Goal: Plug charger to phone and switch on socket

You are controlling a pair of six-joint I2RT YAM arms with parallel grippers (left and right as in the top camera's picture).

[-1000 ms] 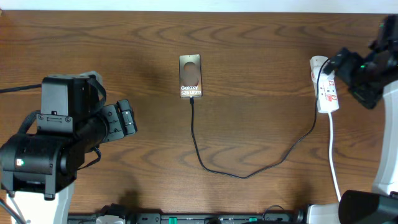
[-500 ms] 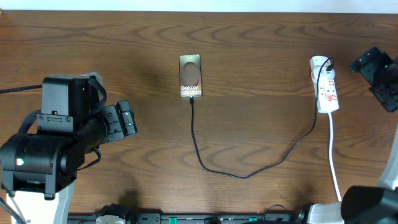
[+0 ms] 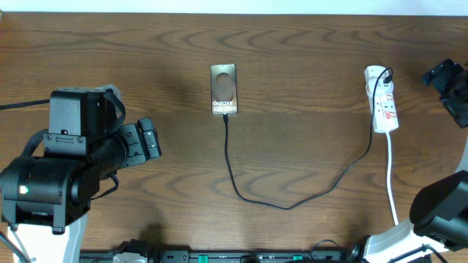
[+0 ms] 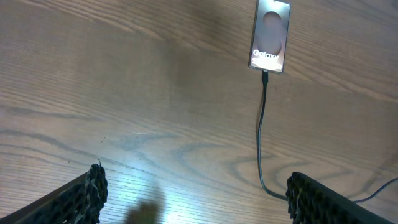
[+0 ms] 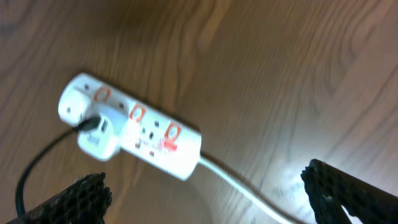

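The phone (image 3: 224, 89) lies flat at the table's middle back, also in the left wrist view (image 4: 270, 36). The black charger cable (image 3: 232, 175) runs from the phone's lower edge, where its tip sits, in a loop to the white socket strip (image 3: 382, 102). In the right wrist view the socket (image 5: 155, 137) holds a white adapter (image 5: 99, 135) with the cable (image 5: 31, 168). My left gripper (image 3: 150, 139) is open and empty, left of the cable (image 4: 262, 124). My right gripper (image 3: 439, 77) is open and empty, right of the socket.
The socket's white cord (image 3: 392, 183) runs from the strip toward the table's front edge and shows in the right wrist view (image 5: 249, 190). The right arm's base (image 3: 439, 212) stands at the front right. The left arm's body (image 3: 58, 168) fills the front left.
My right gripper has drawn back from over the socket to the right edge. The left arm, phone and cable have not moved.
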